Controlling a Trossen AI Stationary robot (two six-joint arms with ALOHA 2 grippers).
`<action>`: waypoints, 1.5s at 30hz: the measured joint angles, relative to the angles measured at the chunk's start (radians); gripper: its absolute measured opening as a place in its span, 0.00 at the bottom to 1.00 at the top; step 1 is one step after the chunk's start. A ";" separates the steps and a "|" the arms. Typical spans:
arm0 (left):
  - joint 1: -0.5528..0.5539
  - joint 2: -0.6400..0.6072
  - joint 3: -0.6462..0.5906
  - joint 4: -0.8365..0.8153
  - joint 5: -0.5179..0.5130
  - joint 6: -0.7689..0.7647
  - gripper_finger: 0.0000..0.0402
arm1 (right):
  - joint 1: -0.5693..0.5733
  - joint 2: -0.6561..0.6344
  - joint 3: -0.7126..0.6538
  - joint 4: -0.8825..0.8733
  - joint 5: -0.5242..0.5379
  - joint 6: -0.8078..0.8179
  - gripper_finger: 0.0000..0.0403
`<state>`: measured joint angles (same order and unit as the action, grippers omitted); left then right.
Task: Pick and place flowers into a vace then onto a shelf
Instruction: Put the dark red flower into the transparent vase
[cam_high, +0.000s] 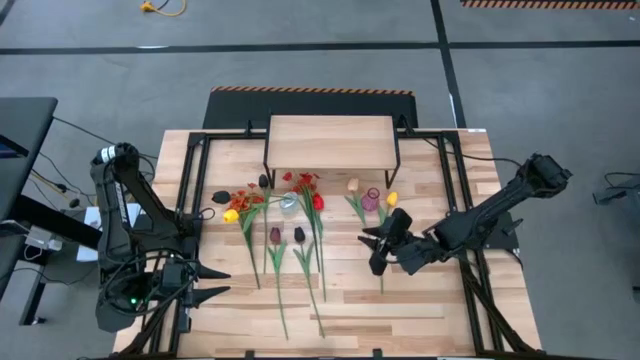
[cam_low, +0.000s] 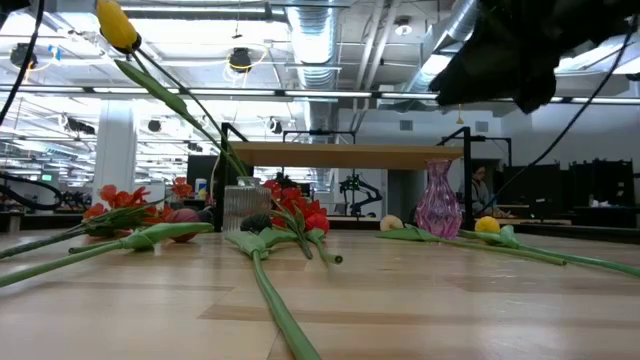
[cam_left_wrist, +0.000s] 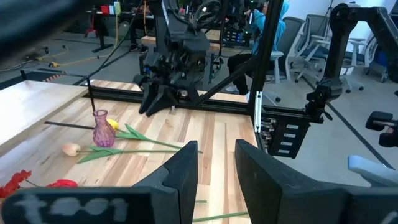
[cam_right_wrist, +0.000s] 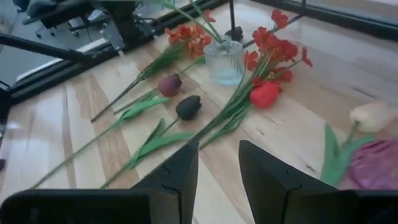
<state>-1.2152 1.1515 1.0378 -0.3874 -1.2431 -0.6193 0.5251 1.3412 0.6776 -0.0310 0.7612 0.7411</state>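
The flowers (cam_high: 290, 225) are lying spread out on the wooden table (cam_high: 420, 300), in front of the shelf (cam_high: 330, 140). The shelf is standing at the far side of the table, and nothing is sitting on its light wood top.

A small clear glass vase (cam_right_wrist: 224, 61) is standing among the red blossoms. One yellow tulip (cam_low: 118, 25) is sticking up out of it on a long leaning stem. A pink glass vase (cam_low: 437, 200) is standing more to the right side, with a cream tulip (cam_left_wrist: 71, 149) and another yellow tulip (cam_low: 487, 225) lying just beside it. One dark maroon tulip and one black tulip are lying side by side nearer the front, with their green stems pointing away from the shelf.

The right gripper (cam_high: 372, 245) is hanging above the table, near the pink vase. Its two dark fingers (cam_right_wrist: 180, 177) are standing a little apart with a gap between them, and they are holding nothing.

The left gripper (cam_high: 225, 282) is waiting at the front left corner of the table, well apart from the flowers. Its fingers (cam_left_wrist: 183, 174) are also parted a little and are gripping nothing.
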 joint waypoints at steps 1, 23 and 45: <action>0.000 0.000 0.000 0.000 0.002 0.000 0.24 | 0.000 0.020 -0.003 0.017 -0.004 -0.025 0.27; 0.009 0.165 0.000 0.029 0.149 -0.263 0.24 | -0.014 0.266 0.054 0.298 -0.017 -0.165 0.27; 0.175 0.450 0.000 -0.073 0.401 -0.443 0.24 | -0.122 -0.008 0.054 0.301 0.004 -0.344 0.27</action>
<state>-1.0407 1.6014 1.0378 -0.4609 -0.8422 -1.0621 0.4030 1.3332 0.7319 0.2699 0.7650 0.3969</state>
